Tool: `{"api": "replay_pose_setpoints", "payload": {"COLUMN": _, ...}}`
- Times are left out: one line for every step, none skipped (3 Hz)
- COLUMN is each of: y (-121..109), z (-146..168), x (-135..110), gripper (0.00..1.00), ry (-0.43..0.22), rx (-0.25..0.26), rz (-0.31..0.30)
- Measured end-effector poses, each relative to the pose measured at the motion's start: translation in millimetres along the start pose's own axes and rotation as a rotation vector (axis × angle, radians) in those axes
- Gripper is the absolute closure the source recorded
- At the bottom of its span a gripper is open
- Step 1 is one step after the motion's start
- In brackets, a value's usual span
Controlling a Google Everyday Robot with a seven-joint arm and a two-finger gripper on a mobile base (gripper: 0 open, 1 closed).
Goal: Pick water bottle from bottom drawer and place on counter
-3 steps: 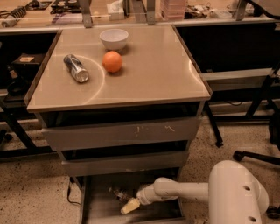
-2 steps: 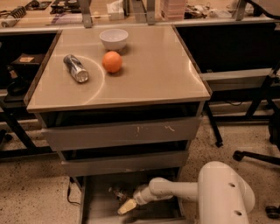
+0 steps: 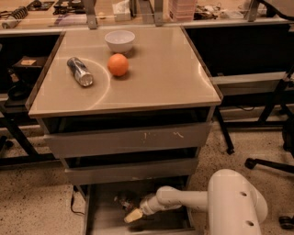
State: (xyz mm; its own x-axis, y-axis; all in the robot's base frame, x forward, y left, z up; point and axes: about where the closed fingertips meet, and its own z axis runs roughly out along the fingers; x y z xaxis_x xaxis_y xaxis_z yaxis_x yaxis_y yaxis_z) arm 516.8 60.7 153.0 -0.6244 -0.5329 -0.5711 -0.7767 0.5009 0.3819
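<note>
The bottom drawer (image 3: 98,215) is pulled open under the cabinet, a shallow grey tray near the floor. A small, dim clear object (image 3: 123,200) lies at the back of its floor; it looks like the water bottle, but I cannot be sure. My gripper (image 3: 134,215) is down inside the drawer with its pale tip just in front and to the right of that object, apparently not holding it. My white arm (image 3: 183,199) reaches in from the right. The beige counter (image 3: 156,78) tops the cabinet above.
On the counter lie a silver can (image 3: 80,71) on its side, an orange (image 3: 118,64) and a white bowl (image 3: 120,41). Two shut grey drawer fronts (image 3: 126,140) sit above the open drawer. A cluttered bench (image 3: 138,11) runs behind. Chair legs (image 3: 271,163) stand at right.
My arm's white body has shifted a little to the left. The gripper has stayed at almost the same spot in the drawer. The counter items have not moved.
</note>
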Motion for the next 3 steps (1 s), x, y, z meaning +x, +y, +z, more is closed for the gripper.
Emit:
{"api": "replay_pose_setpoints", "payload": {"y": 0.0, "z": 0.0, "x": 0.0, "gripper": 0.42, "ry": 0.000, "rx": 0.000, "rz": 0.000}}
{"api": "replay_pose_setpoints", "payload": {"y": 0.1, "z": 0.0, "x": 0.0, "gripper": 0.65, "ry": 0.000, "rx": 0.000, "rz": 0.000}}
{"api": "replay_pose_setpoints", "payload": {"y": 0.1, "z": 0.1, "x": 0.0, "gripper": 0.89, "ry": 0.000, "rx": 0.000, "rz": 0.000}}
